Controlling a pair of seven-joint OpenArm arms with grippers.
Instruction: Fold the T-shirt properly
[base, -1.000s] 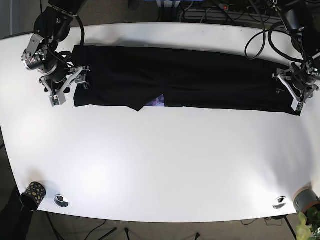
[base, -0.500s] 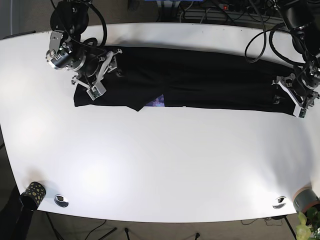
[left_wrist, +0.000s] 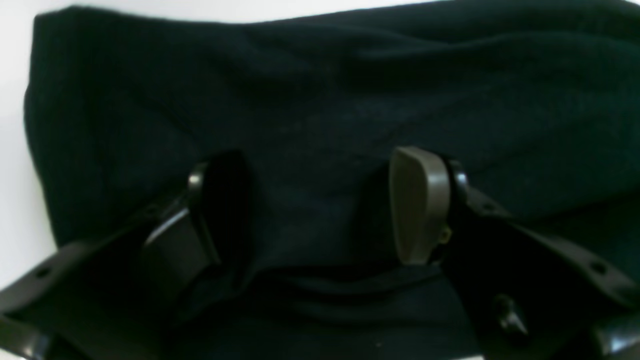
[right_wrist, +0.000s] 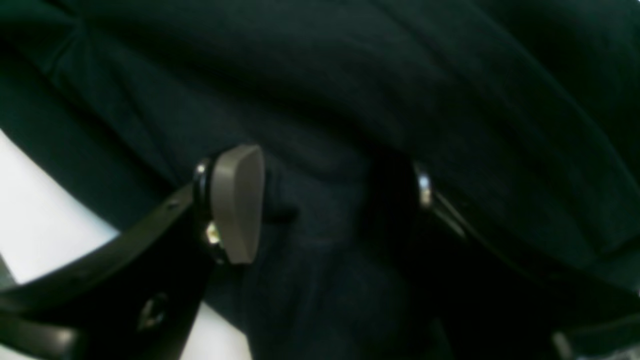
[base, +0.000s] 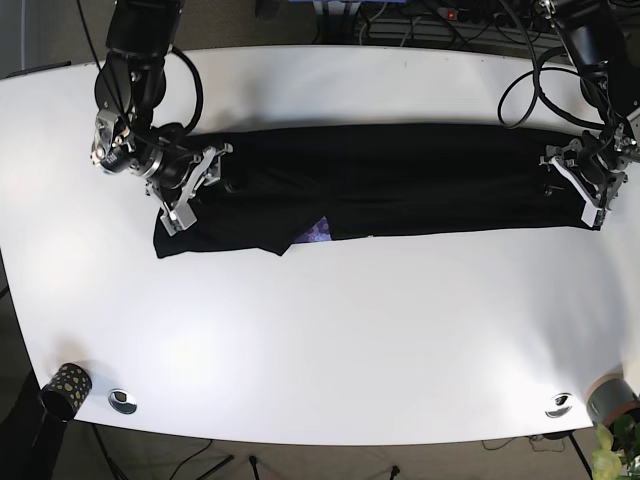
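Folding is judged to be in its middle step: the black T-shirt (base: 380, 180) lies as a long narrow band across the far half of the white table (base: 330, 330), and the two grippers are placed at its opposite ends. In the base view a small purple patch (base: 316, 232) is seen at the near edge of the band, where the cloth is turned up a little. The right gripper (right_wrist: 320, 205) is set over the cloth at the band's end on that view's left; its fingers are parted, with a grey pad (right_wrist: 236, 202) on one side and the other finger in shadow — dark fabric fills the gap between them, but it cannot be told whether cloth is pinched. The left gripper (left_wrist: 320, 205) is at the other end, close to the corner of the shirt, also with fingers spread; one grey pad (left_wrist: 415, 205) is seen, and the cloth lies under and between the fingers and does not look clamped. For the next move, a firm hold on both ends is probably needed, all layers taken together, so that one end can be carried toward the other evenly — otherwise the band may be twisted or a layer left behind.
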